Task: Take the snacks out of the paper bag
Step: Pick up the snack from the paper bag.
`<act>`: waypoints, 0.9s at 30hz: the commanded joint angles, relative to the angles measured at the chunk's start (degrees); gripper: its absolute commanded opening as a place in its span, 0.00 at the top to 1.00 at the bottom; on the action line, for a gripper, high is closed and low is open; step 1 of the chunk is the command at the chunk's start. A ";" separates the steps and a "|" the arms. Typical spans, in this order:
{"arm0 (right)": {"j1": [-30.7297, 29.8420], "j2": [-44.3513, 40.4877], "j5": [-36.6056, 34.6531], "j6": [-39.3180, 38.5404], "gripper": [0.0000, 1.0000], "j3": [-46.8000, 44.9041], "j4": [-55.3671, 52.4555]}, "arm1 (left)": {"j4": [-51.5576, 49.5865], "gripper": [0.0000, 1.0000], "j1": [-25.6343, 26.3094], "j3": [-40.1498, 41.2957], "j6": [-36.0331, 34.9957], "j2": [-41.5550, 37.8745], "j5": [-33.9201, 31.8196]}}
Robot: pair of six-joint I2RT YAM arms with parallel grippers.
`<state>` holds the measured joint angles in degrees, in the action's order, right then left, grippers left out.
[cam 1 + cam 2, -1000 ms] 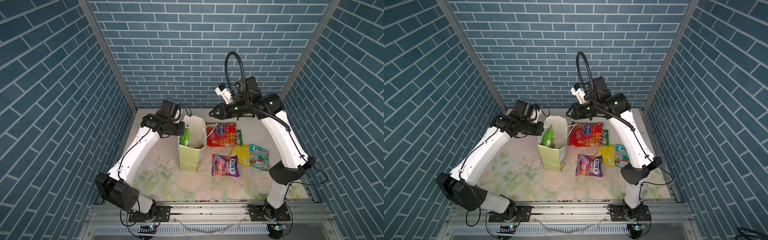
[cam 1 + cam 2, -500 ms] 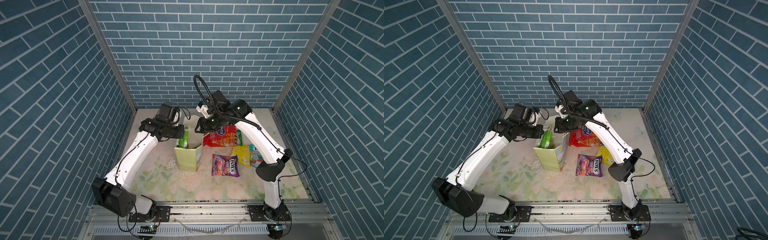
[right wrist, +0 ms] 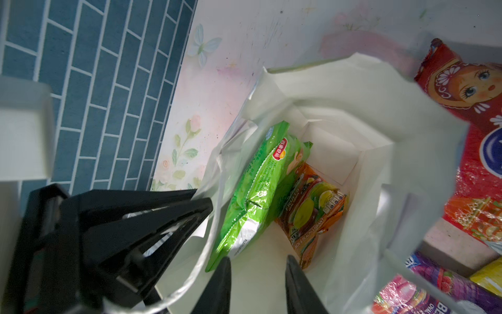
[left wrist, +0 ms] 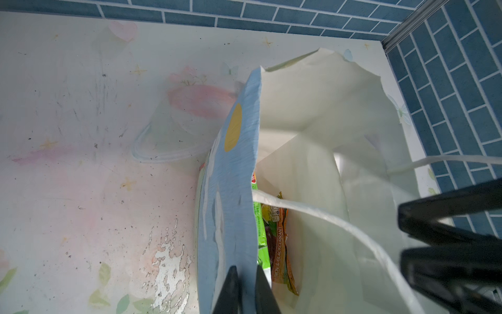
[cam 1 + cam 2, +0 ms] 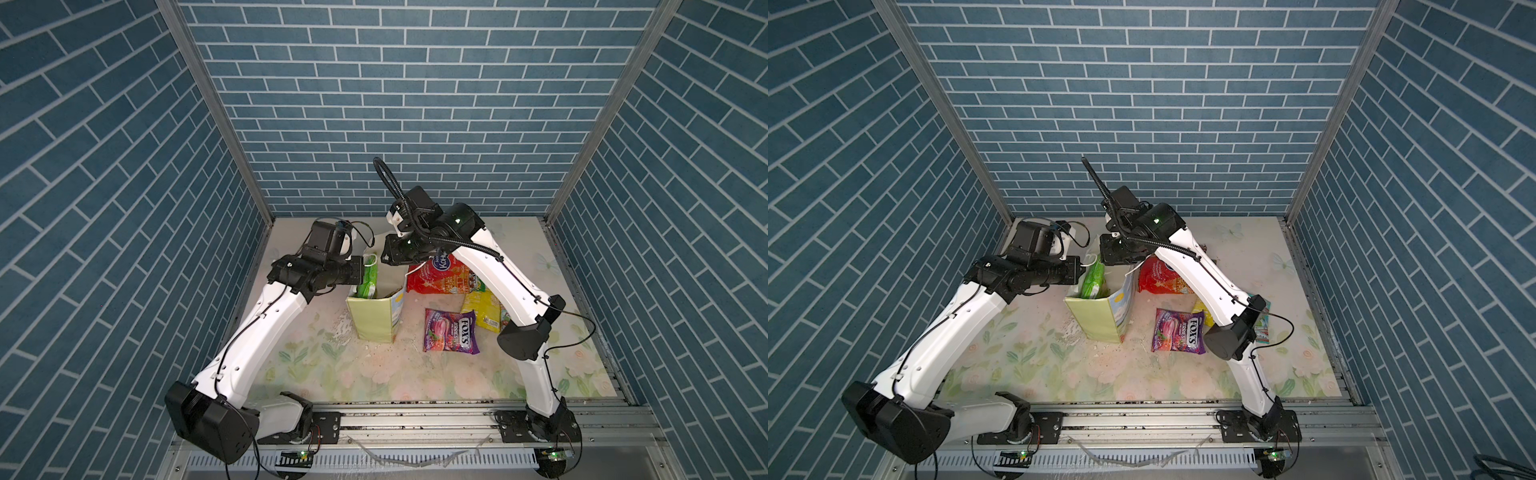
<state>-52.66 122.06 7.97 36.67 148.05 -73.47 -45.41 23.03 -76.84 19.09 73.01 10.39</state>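
Observation:
The paper bag stands upright mid-table with its mouth open. My left gripper is shut on the bag's blue printed wall at the rim. My right gripper hangs open just above the mouth, with nothing between its fingers. Two snacks lie inside: a green chips packet leaning against the wall and an orange candy packet beside it.
Right of the bag, a red packet, a purple Fox's packet, a yellow packet and a teal-white one lie on the floral table. A white cord handle loops across the mouth. Brick walls stand close on three sides.
My right arm has swung left from over the red packet to above the bag's mouth. The left gripper has kept its hold while the bag shifted slightly.

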 commanded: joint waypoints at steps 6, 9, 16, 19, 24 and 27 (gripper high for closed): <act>-1.43 1.81 -9.11 4.70 0.65 -1.66 2.73 | 4.56 0.86 -0.31 2.82 2.29 -2.23 0.36; -1.56 2.90 -8.97 5.49 0.65 -1.62 3.86 | 5.37 0.86 -1.04 3.10 2.74 -2.73 -0.19; -1.57 5.41 -9.20 6.55 0.65 -1.36 6.08 | 5.95 0.83 -2.95 3.26 3.06 -3.31 -0.06; -1.65 6.37 -9.02 7.16 0.65 -1.21 6.72 | 6.29 0.83 -3.58 3.35 3.03 -3.06 1.12; -1.76 7.53 -9.69 7.54 0.64 -0.82 7.01 | 6.99 0.83 -4.45 3.34 2.96 -2.75 2.82; -1.93 8.13 -9.37 7.53 0.62 -0.75 7.36 | 7.16 0.83 -4.72 3.15 2.79 -2.39 3.56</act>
<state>-54.04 129.56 -0.30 42.06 146.76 -66.76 -39.35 18.83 -74.11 22.09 70.65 12.47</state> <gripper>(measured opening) 0.373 0.170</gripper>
